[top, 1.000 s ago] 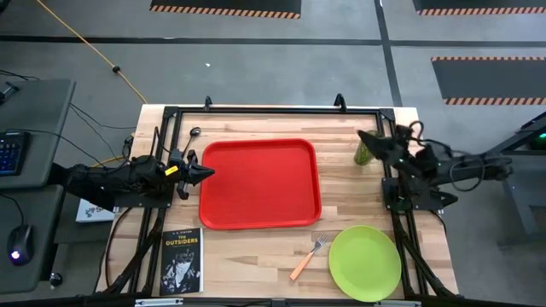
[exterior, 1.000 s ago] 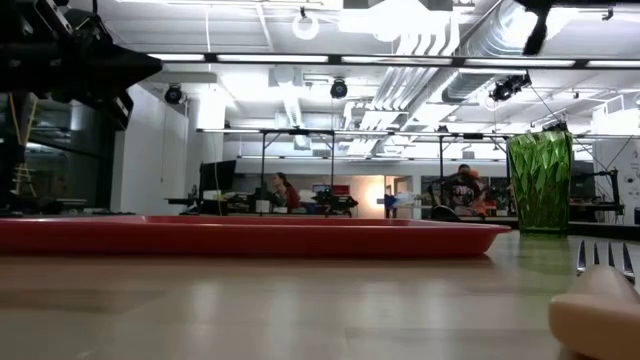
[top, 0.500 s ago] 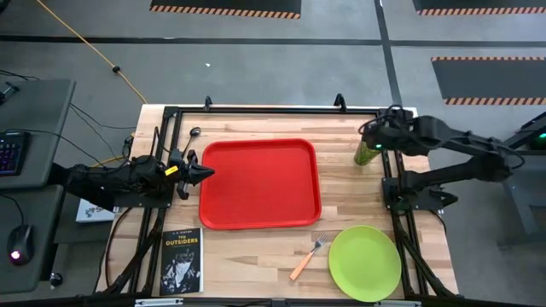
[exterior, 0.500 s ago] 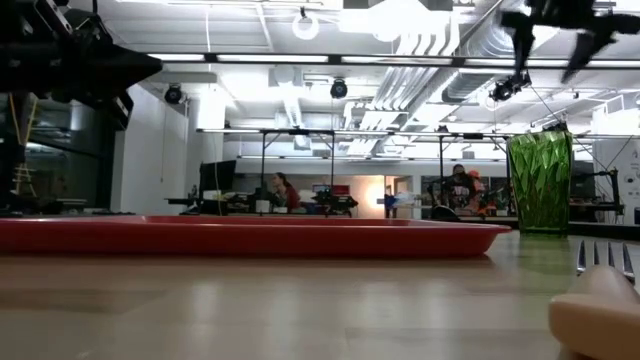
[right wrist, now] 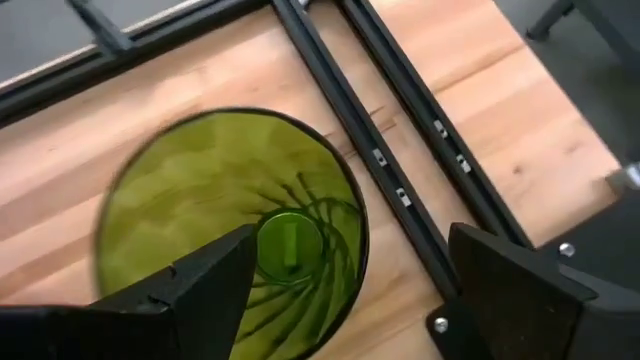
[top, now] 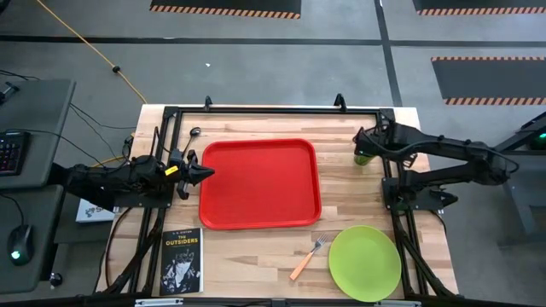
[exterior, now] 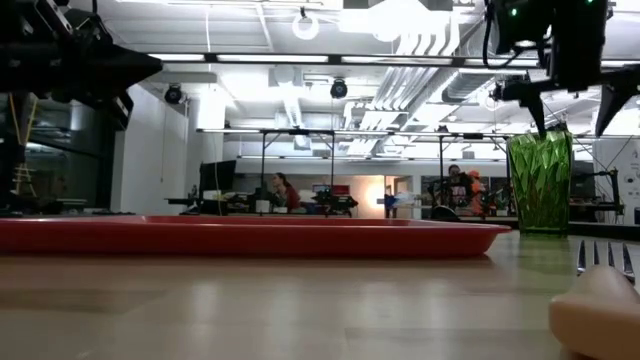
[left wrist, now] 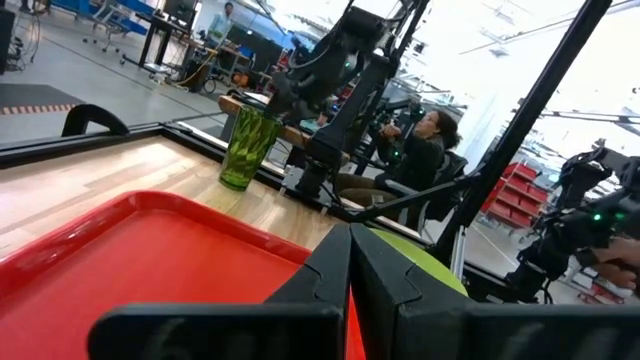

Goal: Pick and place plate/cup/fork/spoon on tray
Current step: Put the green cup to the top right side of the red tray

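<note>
The right gripper [exterior: 572,108], fingers spread wide and holding nothing, is hovering directly over the cup [top: 363,153] standing right of the empty tray [top: 259,183], while the left gripper [top: 205,173], closed and empty, is waiting at the tray's left edge.

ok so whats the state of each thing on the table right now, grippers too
cup: upright on the table, not yet gripped
right gripper: open, above the cup
left gripper: shut, waiting at the tray's left edge
tray: flat, nothing on it
plate: flat on the table, off the tray
fork: lying beside the plate
spoon: lying near the table's far left corner
book: closed, lying flat
</note>
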